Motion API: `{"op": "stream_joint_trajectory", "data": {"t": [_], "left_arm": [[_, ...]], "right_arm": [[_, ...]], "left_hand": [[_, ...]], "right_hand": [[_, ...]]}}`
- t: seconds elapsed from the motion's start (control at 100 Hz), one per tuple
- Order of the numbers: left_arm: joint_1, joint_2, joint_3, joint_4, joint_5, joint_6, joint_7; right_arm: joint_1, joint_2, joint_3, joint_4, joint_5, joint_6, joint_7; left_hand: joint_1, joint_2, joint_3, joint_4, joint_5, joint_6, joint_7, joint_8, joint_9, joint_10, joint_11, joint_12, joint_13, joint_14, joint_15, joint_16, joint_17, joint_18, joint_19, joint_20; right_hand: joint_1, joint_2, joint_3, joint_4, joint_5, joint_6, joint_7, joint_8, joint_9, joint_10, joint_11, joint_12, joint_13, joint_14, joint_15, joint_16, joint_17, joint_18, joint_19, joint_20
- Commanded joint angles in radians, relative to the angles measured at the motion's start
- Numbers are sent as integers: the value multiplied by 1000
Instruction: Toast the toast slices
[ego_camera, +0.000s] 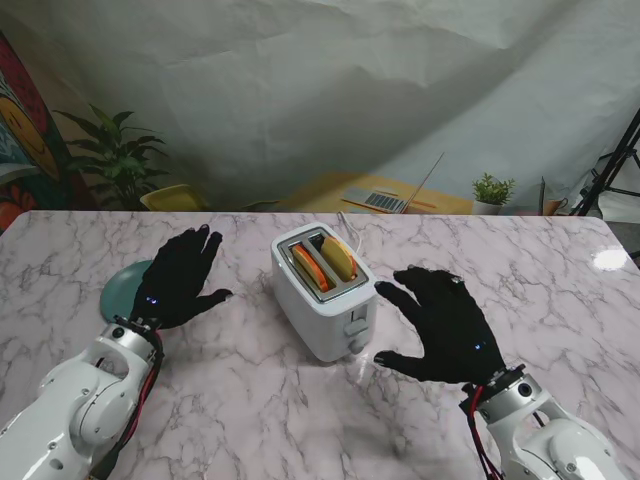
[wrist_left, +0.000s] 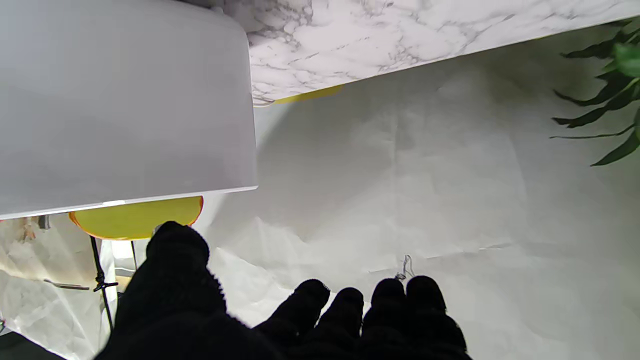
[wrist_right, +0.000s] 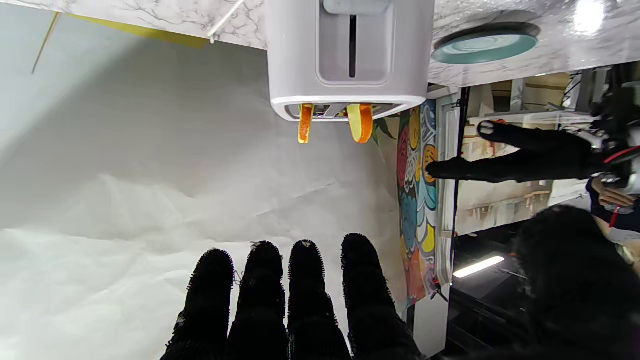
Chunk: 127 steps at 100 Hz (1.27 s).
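Note:
A white toaster (ego_camera: 322, 295) stands in the middle of the marble table, with two toast slices (ego_camera: 324, 262) standing in its slots. The slices (wrist_right: 331, 121) stick out of the slots in the right wrist view, and the lever slot (wrist_right: 352, 46) faces that camera. My left hand (ego_camera: 178, 279) hovers open to the left of the toaster, fingers spread, holding nothing. My right hand (ego_camera: 440, 323) hovers open to the toaster's right, nearer to me, fingers apart and empty. The toaster's side wall (wrist_left: 120, 105) fills much of the left wrist view, with one slice's edge (wrist_left: 135, 217) showing.
A teal plate (ego_camera: 125, 289) lies on the table, partly hidden under my left hand. The toaster's white cord (ego_camera: 350, 232) runs toward the table's far edge. Beyond that edge are a laptop (ego_camera: 385, 200), two potted plants (ego_camera: 492, 192) and a tripod.

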Motion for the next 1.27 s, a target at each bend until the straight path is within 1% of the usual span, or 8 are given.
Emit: {"op": "stream_joint_trajectory", "data": {"t": [0.0,0.1,0.4,0.56,0.69,0.8,0.99,1.26], "left_arm": [[36,-4,1,-6,-4,17,-8],[79,-8,-9,-24,-21,36,-15],[176,-10,-32,-66,-52,57,-81],[210,-12,-36,-72,-64,77,-84],[227,-15,-34,-70,-75,92,-76],[234,-15,-30,-65,-83,91,-80],[234,-15,-17,-46,-96,90,-81],[240,-16,-8,-42,-101,98,-73]], "right_arm": [[-20,-5,3,-5,-4,8,-21],[-35,-7,11,-3,-4,24,-34],[-55,-9,26,12,-2,48,-34],[-61,-9,25,24,1,60,-37],[-64,-11,24,34,11,68,-39],[-66,-12,22,41,16,74,-43],[-66,-12,15,52,25,81,-40],[-64,-12,8,53,29,84,-39]], "left_hand": [[7,39,-23,26,-11,21,-10,8,-36,22,-10,5,-27,49,-2,-9,-11,-3,-22,-12],[3,40,-24,27,-7,18,-9,8,-35,23,-9,3,-29,51,-8,-11,-13,3,-28,-15],[-10,36,-25,27,-7,17,-12,4,-36,23,-9,2,-36,59,-24,-20,-17,11,-52,-27],[-13,34,-24,27,-6,17,-13,2,-35,23,-9,1,-37,64,-32,-23,-16,17,-67,-35],[-12,29,-24,28,-1,14,-11,2,-35,21,-7,2,-37,64,-34,-23,-15,17,-74,-37],[-12,27,-23,28,6,9,-8,2,-32,18,-3,6,-35,64,-33,-22,-14,18,-77,-37],[-6,18,-21,29,19,1,-4,2,-22,9,-1,10,-36,66,-34,-22,-15,21,-86,-36],[-1,18,-20,30,22,-1,-3,1,-19,9,-2,12,-37,65,-35,-22,-15,21,-95,-35]], "right_hand": [[-9,19,-14,11,6,26,-9,-4,4,12,-6,-5,-3,-12,-39,-18,-7,-18,-14,3],[-8,18,-13,11,8,27,-11,-5,5,13,-6,-5,-2,-10,-39,-18,-6,-16,-15,2],[-9,15,-13,11,9,26,-16,-7,2,13,-11,-6,-7,-11,-41,-19,-9,-15,-19,0],[-10,12,-13,10,7,26,-18,-7,-1,14,-12,-7,-9,-11,-42,-20,-9,-14,-20,-1],[-10,9,-12,11,8,25,-18,-7,0,13,-12,-6,-8,-12,-42,-20,-9,-14,-21,-2],[-10,9,-10,11,9,25,-18,-6,1,14,-12,-7,-9,-11,-42,-19,-9,-15,-21,-2],[-10,5,-6,10,10,24,-19,-6,2,14,-13,-7,-8,-10,-41,-20,-9,-12,-22,-3],[-12,4,-2,10,10,23,-19,-4,1,12,-13,-7,-9,-12,-41,-20,-9,-10,-22,-3]]}}
